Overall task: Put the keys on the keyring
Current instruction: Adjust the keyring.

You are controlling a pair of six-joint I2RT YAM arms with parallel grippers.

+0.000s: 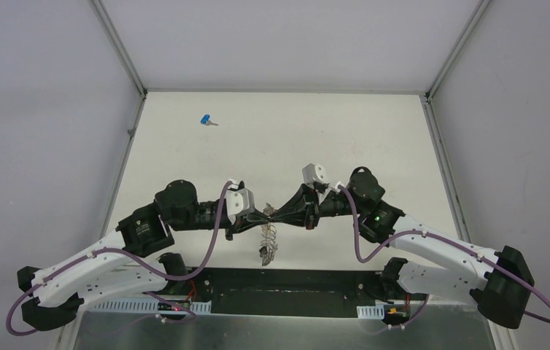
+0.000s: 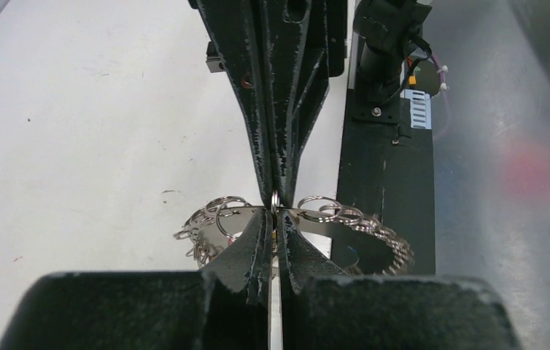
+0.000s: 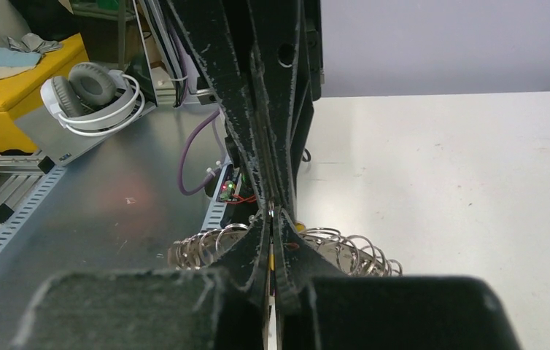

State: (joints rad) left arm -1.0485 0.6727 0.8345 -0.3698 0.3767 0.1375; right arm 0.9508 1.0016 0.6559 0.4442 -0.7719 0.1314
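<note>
blue key (image 1: 208, 120): 1 tiny key with a blue head, lying alone at the far left of the worktop (image 1: 294, 138), well apart from both arms.
left end effector (image 2: 275, 224): fingers drawn narrow, almost touching, nipped on the rim of the keyring, tip to tip with the other arm's fingers.
keyring (image 2: 323, 233): held up off the surface at the near middle, between the 2 arms. It is a flat grey metal ring, fringed all round with many small silver wire loops crowded together. In the top view it hangs as a silvery bunch just near of the 2 meeting tips.
yellow fleck (image 3: 271, 257): a speck of yellow between the pinched fingers, too small to tell what it is.
right end effector (image 3: 272, 222): fingers likewise pressed narrow, clamped on the keyring's rim from the right.
worktop: white, matt, with a few faint scuffs.
rail (image 1: 287, 292): black, along the near edge, carrying both arm bases. Nearer than it lies a brushed grey metal sheet (image 1: 257, 332).
walls (image 1: 272, 44): pale grey panels on 3 sides, with metal posts at the 2 far corners.
headphones (image 3: 93, 91): white and grey, lying past the metal sheet in the right wrist view, beside a yellow box (image 3: 17, 91) with cloths on top.
</note>
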